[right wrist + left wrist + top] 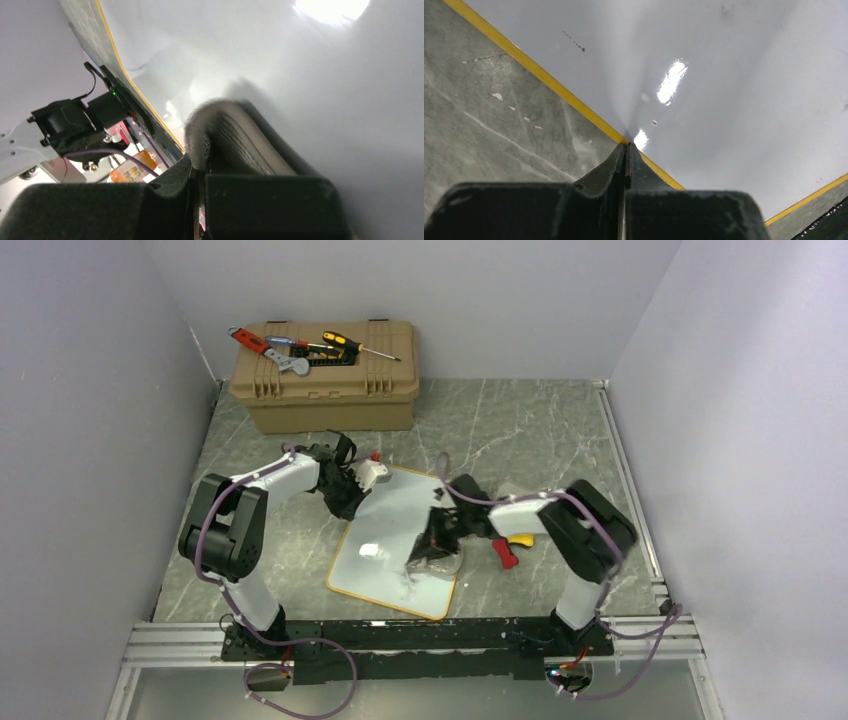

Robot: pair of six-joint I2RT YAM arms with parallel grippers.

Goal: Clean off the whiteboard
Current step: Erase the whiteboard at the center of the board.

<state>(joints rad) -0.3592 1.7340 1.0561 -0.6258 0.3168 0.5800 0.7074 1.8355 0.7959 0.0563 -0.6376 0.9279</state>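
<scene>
The whiteboard (385,530) lies flat on the marble table, glossy white with a thin orange-yellow frame (549,80). A few small dark specks (574,43) remain on the whiteboard (734,100) near that edge. My left gripper (347,502) is shut, its tips (626,146) resting on the frame at the far-left side, nothing between them. My right gripper (437,540) is over the near-right part of the whiteboard (300,65). My right gripper (200,167) is shut on a folded grey-brown cloth, which lies against the surface.
A tan toolbox (325,380) stands at the back left with screwdrivers and a wrench (295,348) on its lid. A red and yellow tool (512,545) lies right of the board. A small white object with a red tip (372,472) sits by the left gripper. Walls close both sides.
</scene>
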